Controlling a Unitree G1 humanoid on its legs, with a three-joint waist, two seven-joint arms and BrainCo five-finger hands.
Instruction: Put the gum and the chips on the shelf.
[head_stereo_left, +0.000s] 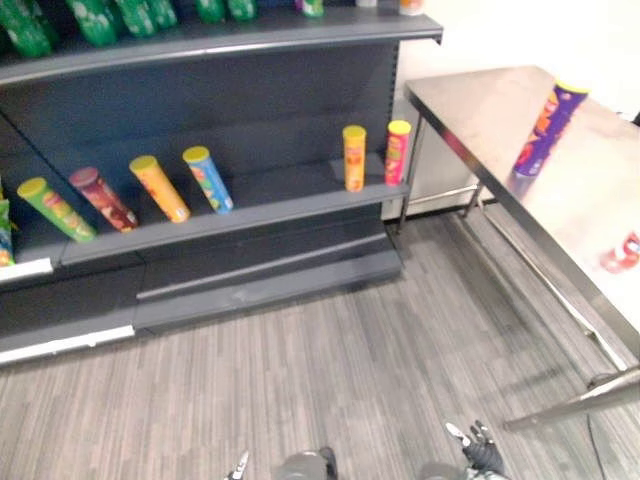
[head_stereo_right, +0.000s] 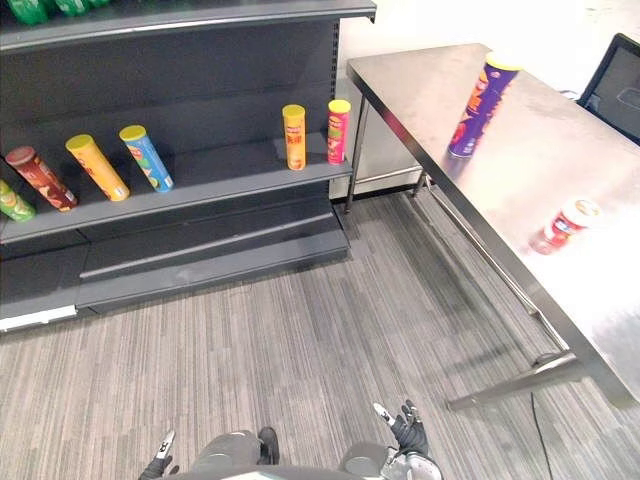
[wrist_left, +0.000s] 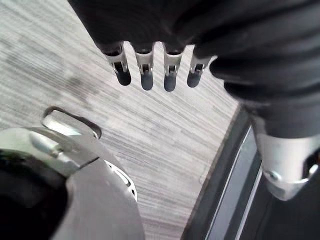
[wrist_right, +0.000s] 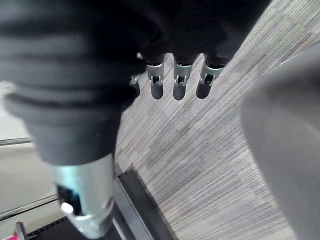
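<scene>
Chips in one purple can (head_stereo_right: 478, 108) stand upright on the steel worktop (head_stereo_right: 560, 160), close to its shelf-side edge and toward the far end. One red gum tub (head_stereo_right: 562, 226) with a white lid sits farther along toward the near end, well apart from the can. One chair back shows behind the worktop's far right edge.

Six cans are on the dark shelf (head_stereo_right: 230, 172). Four lean in a row: green (head_stereo_left: 55, 208), dark red (head_stereo_left: 102, 198), orange (head_stereo_left: 160, 188) and blue (head_stereo_left: 208, 179). Two stand upright near its right end, one orange (head_stereo_left: 354, 157) and one red (head_stereo_left: 397, 152).

Both hands hang low over the grey floor (head_stereo_right: 320, 340). The left hand (wrist_left: 145, 75) and the right hand (wrist_right: 180, 82) have straight fingers and hold nothing.
</scene>
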